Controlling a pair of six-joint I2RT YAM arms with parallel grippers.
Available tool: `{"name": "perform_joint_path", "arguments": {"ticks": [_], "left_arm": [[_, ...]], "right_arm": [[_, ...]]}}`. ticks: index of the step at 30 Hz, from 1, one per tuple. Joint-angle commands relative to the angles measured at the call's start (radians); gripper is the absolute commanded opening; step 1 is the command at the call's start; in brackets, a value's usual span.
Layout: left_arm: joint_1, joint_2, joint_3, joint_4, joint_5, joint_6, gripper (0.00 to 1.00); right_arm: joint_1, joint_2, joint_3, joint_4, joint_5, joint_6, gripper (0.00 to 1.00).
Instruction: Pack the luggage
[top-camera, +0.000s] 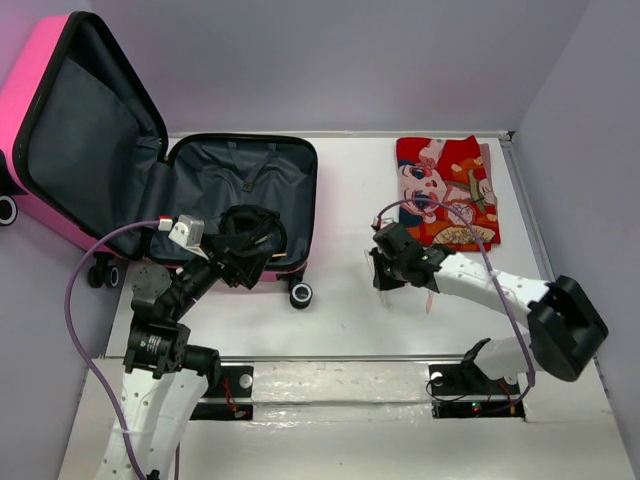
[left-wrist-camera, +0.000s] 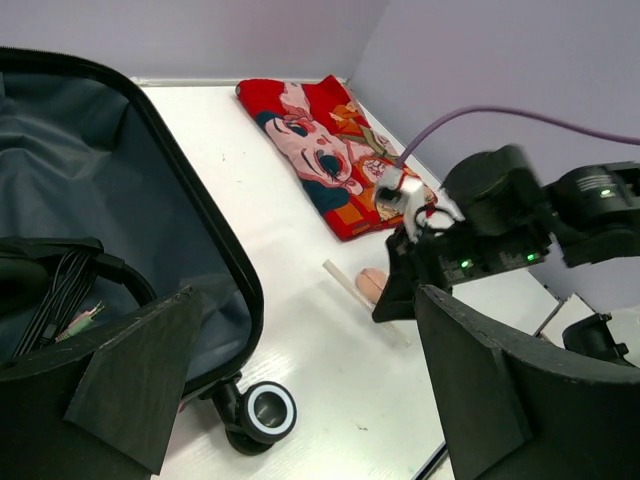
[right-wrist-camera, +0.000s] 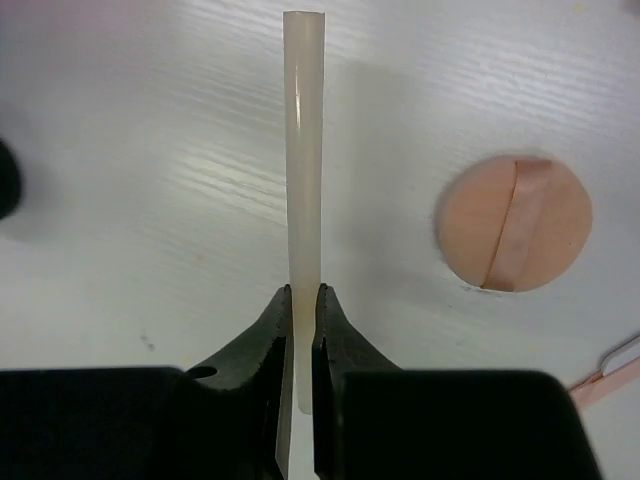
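The luggage (top-camera: 250, 170), a hot-pink hard-shell suitcase, lies open at the left with its dark grey lining (left-wrist-camera: 90, 170) showing and its lid raised. Black cables (left-wrist-camera: 60, 290) lie inside it. My left gripper (top-camera: 250, 245) hangs over the case's near right corner, jaws wide open and empty (left-wrist-camera: 310, 295). My right gripper (top-camera: 385, 275) is just above the table to the right of the case. It is shut on the near end of a translucent white stick (right-wrist-camera: 304, 150) that is held up off the table, its fingers (right-wrist-camera: 304, 295) pinching it from both sides. The stick (left-wrist-camera: 345, 280) also shows in the left wrist view.
A round pink disc (right-wrist-camera: 513, 222) lies on the table just right of the stick. A folded red cartoon-print cloth (top-camera: 445, 190) sits at the back right, near the wall. A black suitcase wheel (top-camera: 300, 294) sticks out at the case's near corner.
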Motion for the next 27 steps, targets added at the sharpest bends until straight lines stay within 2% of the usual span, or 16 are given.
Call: {"name": "perform_joint_path", "arguments": {"ticks": [1, 4, 5, 7, 8, 9, 10, 11, 14, 16, 18, 21, 22, 23, 27], "left_arm": [[0.001, 0.004, -0.007, 0.043, 0.028, -0.004, 0.99], [0.006, 0.008, -0.007, 0.042, 0.026, -0.006, 0.99], [0.007, 0.008, -0.008, 0.043, 0.026, -0.006, 0.99], [0.010, 0.012, -0.008, 0.043, 0.026, -0.006, 0.99], [0.012, 0.015, -0.008, 0.042, 0.026, -0.006, 0.99], [0.013, 0.015, -0.008, 0.043, 0.026, -0.006, 0.99], [0.013, 0.015, -0.008, 0.042, 0.025, -0.006, 0.99], [0.013, 0.015, -0.008, 0.043, 0.023, -0.004, 0.99], [0.013, 0.008, -0.007, 0.042, 0.023, -0.004, 0.99], [0.013, 0.003, -0.007, 0.042, 0.025, -0.004, 0.99], [0.013, 0.000, -0.007, 0.042, 0.028, -0.004, 0.99], [0.012, -0.006, -0.007, 0.042, 0.026, -0.004, 0.99], [0.012, -0.008, -0.007, 0.042, 0.026, -0.004, 0.99], [0.012, -0.008, -0.007, 0.042, 0.026, -0.004, 0.99], [0.010, -0.006, -0.008, 0.042, 0.028, -0.006, 0.99]], "right_arm": [[-0.002, -0.157, 0.112, 0.131, -0.117, -0.029, 0.07], [0.008, -0.104, 0.262, 0.220, -0.218, -0.015, 0.07], [0.008, -0.028, 0.370, 0.240, -0.244, 0.005, 0.07], [0.021, 0.060, 0.486, 0.282, -0.267, 0.034, 0.07], [0.034, 0.104, 0.546, 0.293, -0.284, 0.048, 0.12], [0.044, 0.144, 0.596, 0.303, -0.298, 0.058, 0.42], [0.044, 0.201, 0.659, 0.313, -0.303, 0.081, 0.55], [0.044, 0.218, 0.677, 0.313, -0.286, 0.089, 0.73], [0.009, 0.203, 0.623, 0.313, -0.242, 0.092, 0.85], [-0.019, 0.163, 0.550, 0.314, -0.206, 0.098, 0.84], [-0.045, 0.085, 0.410, 0.311, -0.154, 0.098, 0.78], [-0.128, 0.004, 0.251, 0.236, 0.045, 0.092, 0.69], [-0.148, -0.006, 0.218, 0.184, 0.064, 0.094, 0.69], [-0.163, -0.024, 0.188, 0.169, 0.083, 0.094, 0.69], [-0.183, -0.058, 0.072, 0.090, 0.197, 0.092, 0.83]]}}
